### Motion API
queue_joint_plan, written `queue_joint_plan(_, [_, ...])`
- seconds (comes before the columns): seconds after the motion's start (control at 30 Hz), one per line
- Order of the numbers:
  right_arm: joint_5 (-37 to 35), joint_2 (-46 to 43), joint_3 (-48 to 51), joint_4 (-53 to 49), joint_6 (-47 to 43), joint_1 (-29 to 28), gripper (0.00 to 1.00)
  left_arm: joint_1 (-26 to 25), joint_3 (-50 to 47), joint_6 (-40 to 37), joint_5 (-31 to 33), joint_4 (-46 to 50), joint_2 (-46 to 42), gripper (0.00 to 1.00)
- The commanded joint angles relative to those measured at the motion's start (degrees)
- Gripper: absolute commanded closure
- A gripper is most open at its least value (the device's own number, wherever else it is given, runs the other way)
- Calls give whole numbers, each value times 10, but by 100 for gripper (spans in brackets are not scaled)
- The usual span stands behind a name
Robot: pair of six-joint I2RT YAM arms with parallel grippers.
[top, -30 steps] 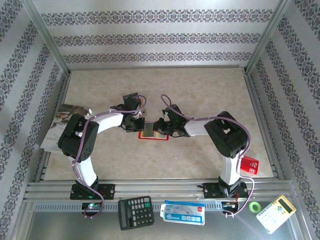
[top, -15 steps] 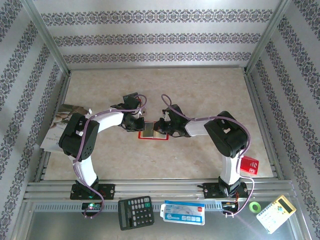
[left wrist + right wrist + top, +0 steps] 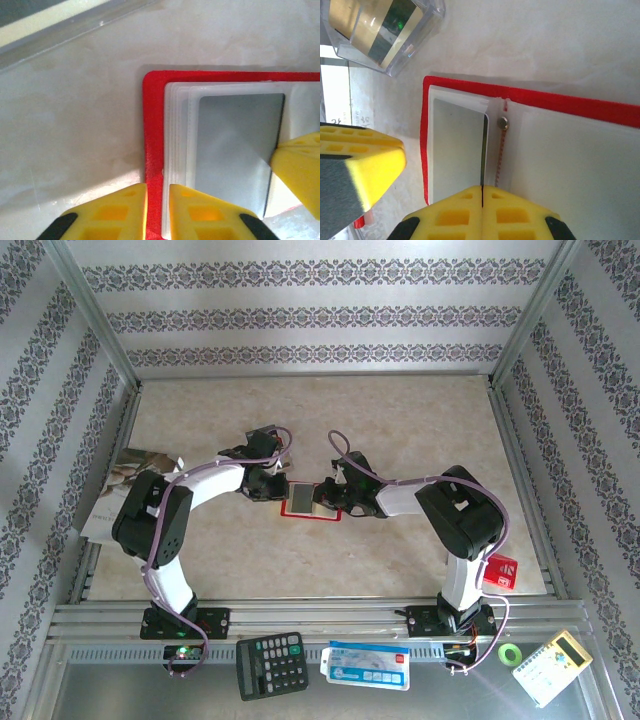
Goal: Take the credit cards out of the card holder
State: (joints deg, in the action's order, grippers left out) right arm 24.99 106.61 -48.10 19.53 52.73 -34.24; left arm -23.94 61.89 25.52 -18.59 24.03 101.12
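Observation:
The red card holder (image 3: 309,515) lies open on the table between both arms. In the left wrist view its red cover (image 3: 152,125) frames whitish pockets and a grey credit card (image 3: 235,150). My left gripper (image 3: 158,210) stands a narrow gap apart, its fingertips down over the holder's red left edge, which shows through the gap. My right gripper (image 3: 482,192) is shut on the dark edge of the credit card (image 3: 457,150), still partly inside its pocket beside the snap (image 3: 504,122). In the top view the left gripper (image 3: 274,489) and right gripper (image 3: 331,498) flank the holder.
A clear plastic box (image 3: 385,30) sits close by the holder's far corner. A magazine (image 3: 125,485) lies at the left and a red box (image 3: 497,570) at the right edge. On the front ledge are a calculator (image 3: 270,665), a blue-and-white packet (image 3: 365,665), a green roll (image 3: 511,653) and a yellow-white device (image 3: 550,668).
My right gripper has closed on the card's edge and shifted slightly right. The left gripper's jaws have parted a little; its arm stays in place.

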Motion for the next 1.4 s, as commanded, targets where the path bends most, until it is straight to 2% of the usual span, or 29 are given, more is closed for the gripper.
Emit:
queue_joint_plan(0.0, [-8, -9, 5, -5, -11, 2, 100, -4, -10, 5, -33, -14, -31, 84])
queue_joint_plan(0.13, [5, 4, -2, -4, -6, 2, 100, -5, -14, 26, -81, -53, -11, 89])
queue_joint_plan(0.47, [12, 8, -2, -2, -3, 2, 100, -6, 19, 21, -52, -38, 52, 100])
queue_joint_plan(0.87, [1, -10, 17, -3, -10, 12, 100, -7, -11, 11, -1, -9, 57, 100])
queue_joint_plan(1.37, [-34, -25, 32, -13, -3, 15, 100, -6, -10, 11, -1, -6, 55, 100])
